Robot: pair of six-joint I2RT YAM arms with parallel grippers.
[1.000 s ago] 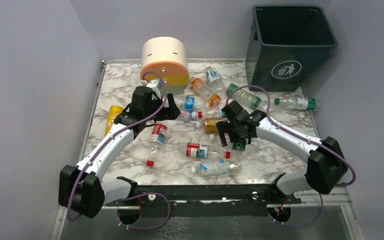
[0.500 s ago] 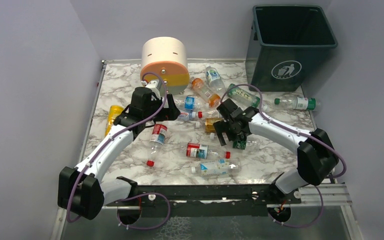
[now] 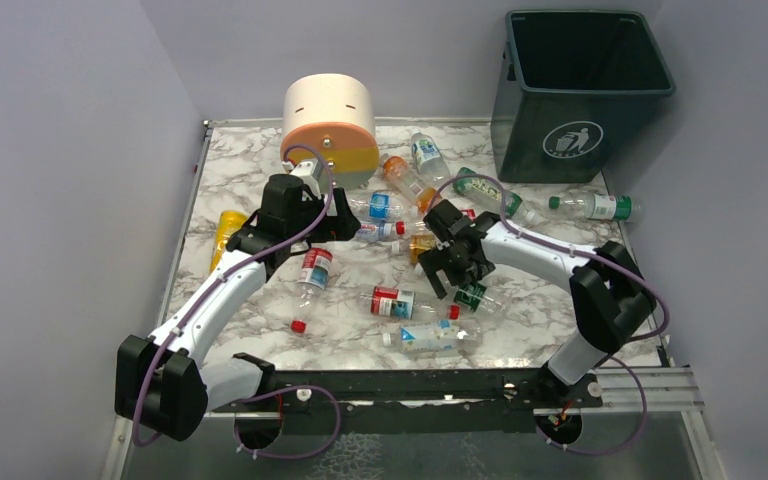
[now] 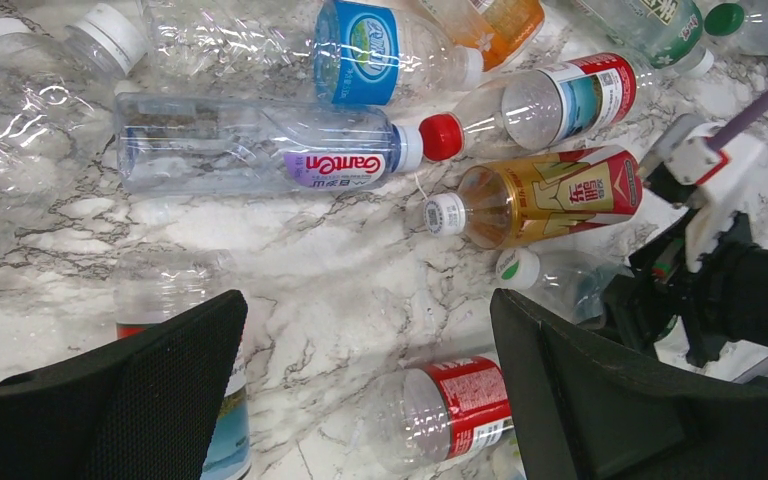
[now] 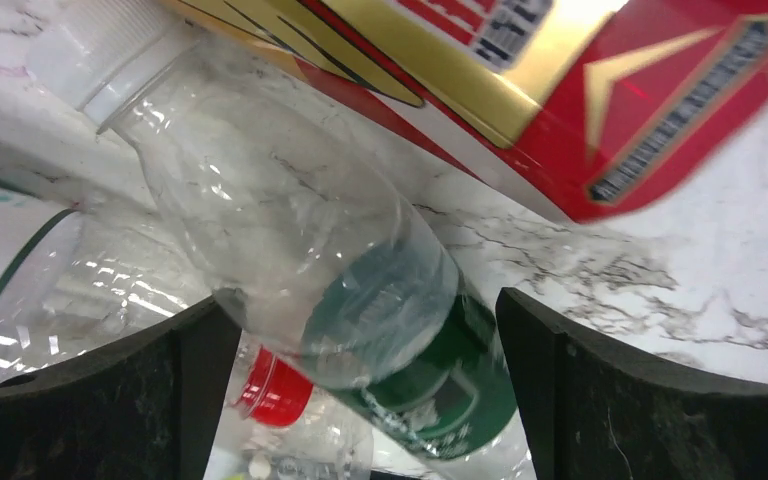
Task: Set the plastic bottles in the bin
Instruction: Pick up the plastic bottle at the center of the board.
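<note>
From above, the left gripper [image 3: 348,224] is masked by its own wrist housing, so its jaws cannot be read in this view. The right gripper [image 3: 447,278] points down over a green-labelled bottle [image 3: 473,296] and partly covers it. The plastic bottles [image 3: 397,300] lie scattered on a grey-veined marble table [image 3: 250,160] between lilac walls. The bin [image 3: 588,95] stands at the back right corner, well apart from both grippers. A cream drawer unit [image 3: 329,125] sits at the back.

The left wrist view shows what the top view hides: the left gripper's jaws are wide apart above marble and part of a red-labelled bottle. A gold-and-red bottle [image 4: 550,195] lies near the right gripper.

In the right wrist view the jaws are apart on either side of the green-labelled bottle. Whether they touch it cannot be told. The gold-and-red bottle is cut off at the top edge.
</note>
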